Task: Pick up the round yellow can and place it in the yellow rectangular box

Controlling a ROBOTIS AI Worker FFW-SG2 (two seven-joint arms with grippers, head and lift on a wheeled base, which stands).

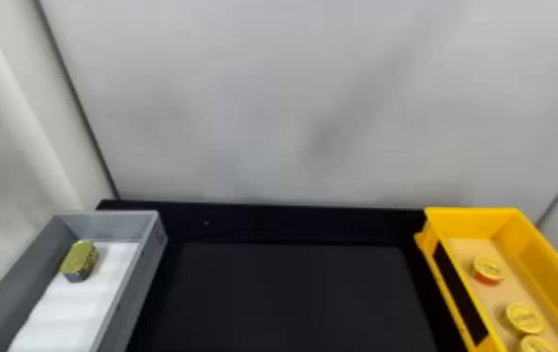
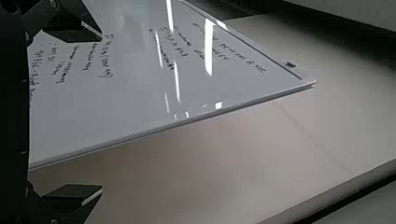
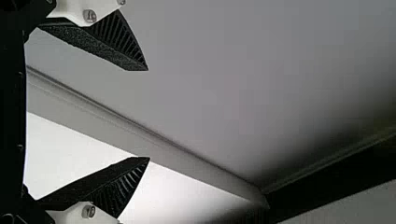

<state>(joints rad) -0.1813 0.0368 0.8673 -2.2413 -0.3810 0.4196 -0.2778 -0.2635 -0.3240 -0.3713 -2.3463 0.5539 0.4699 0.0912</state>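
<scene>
the two black fingers of the left gripper (image 2: 102,113) are spread wide apart in the left wrist view, released, and behind them a whiteboard (image 2: 135,98) covered partly with handwriting is seen. in the right wrist view, the right gripper (image 3: 149,114) is likewise held with its ribbed black fingers well parted, in front of a plain grey panel (image 3: 280,70).

in the head view, three round yellow cans are contained in the yellow rectangular box (image 1: 474,222) at the right, set in a line along its tan floor (image 1: 488,299). the farthest can (image 1: 488,267) is marked by an orange-red side and is set apart from the middle can (image 1: 524,318); the latter is partly overlapped in view by the nearest can (image 1: 535,344), and whether they touch cannot be told.

at the left, a gold rectangular can (image 1: 79,257) with rounded corners is placed on the white liner (image 1: 67,304) of a grey box (image 1: 137,290), near its left wall. the two boxes are separated by a black worktop (image 1: 292,290).
</scene>
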